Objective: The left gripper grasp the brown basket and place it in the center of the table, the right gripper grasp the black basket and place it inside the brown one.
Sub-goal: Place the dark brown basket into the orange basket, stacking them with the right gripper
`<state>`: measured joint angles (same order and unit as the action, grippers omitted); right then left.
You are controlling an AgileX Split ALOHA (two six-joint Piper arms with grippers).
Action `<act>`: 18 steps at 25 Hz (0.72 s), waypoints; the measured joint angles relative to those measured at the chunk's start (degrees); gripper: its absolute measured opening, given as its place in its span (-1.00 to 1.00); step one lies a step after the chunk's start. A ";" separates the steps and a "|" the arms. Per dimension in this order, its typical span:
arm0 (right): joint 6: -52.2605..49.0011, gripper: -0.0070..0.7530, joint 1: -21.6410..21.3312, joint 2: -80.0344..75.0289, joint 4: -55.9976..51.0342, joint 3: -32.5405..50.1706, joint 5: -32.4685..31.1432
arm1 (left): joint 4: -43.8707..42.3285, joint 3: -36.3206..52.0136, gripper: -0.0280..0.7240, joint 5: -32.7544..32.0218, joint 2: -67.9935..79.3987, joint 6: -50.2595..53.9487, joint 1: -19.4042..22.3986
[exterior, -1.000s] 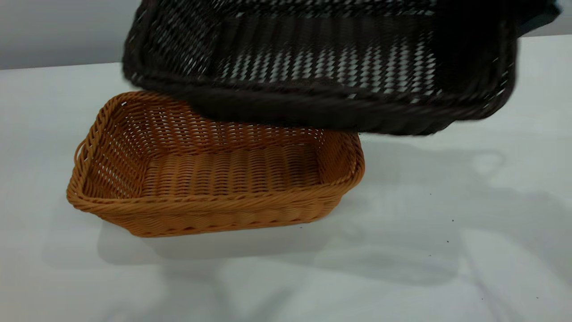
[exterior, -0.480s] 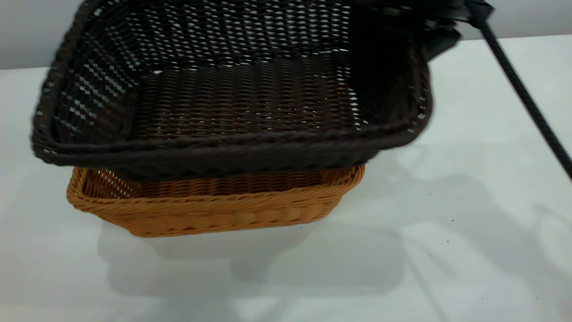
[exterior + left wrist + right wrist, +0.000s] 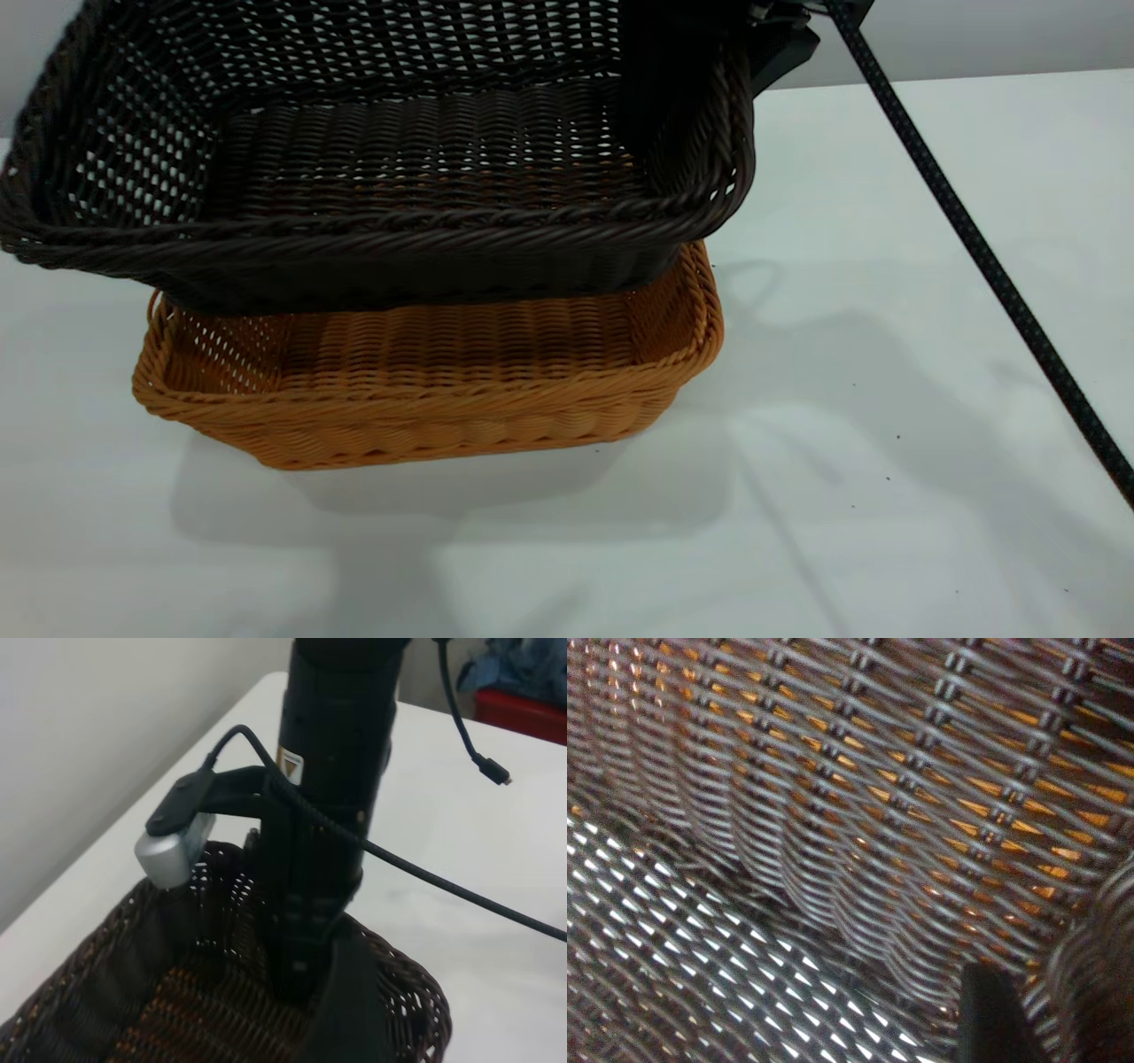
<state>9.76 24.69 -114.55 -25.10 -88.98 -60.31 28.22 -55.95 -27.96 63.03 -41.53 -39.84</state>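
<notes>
The brown basket (image 3: 425,399) rests on the white table (image 3: 886,354). The black basket (image 3: 381,168) hangs over it, shifted a little left, hiding its far rim; I cannot tell whether the two touch. At the black basket's far right end, my right gripper (image 3: 780,40) is shut on the rim. The left wrist view shows that arm (image 3: 328,771) coming down onto the black basket (image 3: 204,1010). In the right wrist view one black finger (image 3: 988,1019) lies against the dark weave (image 3: 833,815), with orange showing through the gaps. The left gripper is out of view.
A black braided cable (image 3: 974,239) slants down from the right arm across the table's right side. Bare white tabletop lies in front of and to the right of the baskets. A red object (image 3: 523,704) sits beyond the table's right end.
The black basket, held by the right gripper, has travelled left from the upper right until it covers the brown basket. The brown basket has stayed put.
</notes>
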 joint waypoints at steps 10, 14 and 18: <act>2.96 -0.24 0.00 -3.22 -2.08 0.00 0.32 | 0.45 0.05 0.49 -1.02 0.00 -0.31 0.00; 3.75 -0.24 0.00 -4.76 -4.04 -0.04 0.87 | 0.26 0.05 0.49 -1.03 0.00 -0.31 0.00; 4.09 -0.24 0.00 -6.00 -4.43 -0.04 1.10 | 0.26 0.05 0.49 -1.15 0.00 -0.31 0.00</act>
<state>13.85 24.69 -120.54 -29.53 -89.03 -59.20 28.49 -55.90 -29.10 63.03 -41.85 -39.84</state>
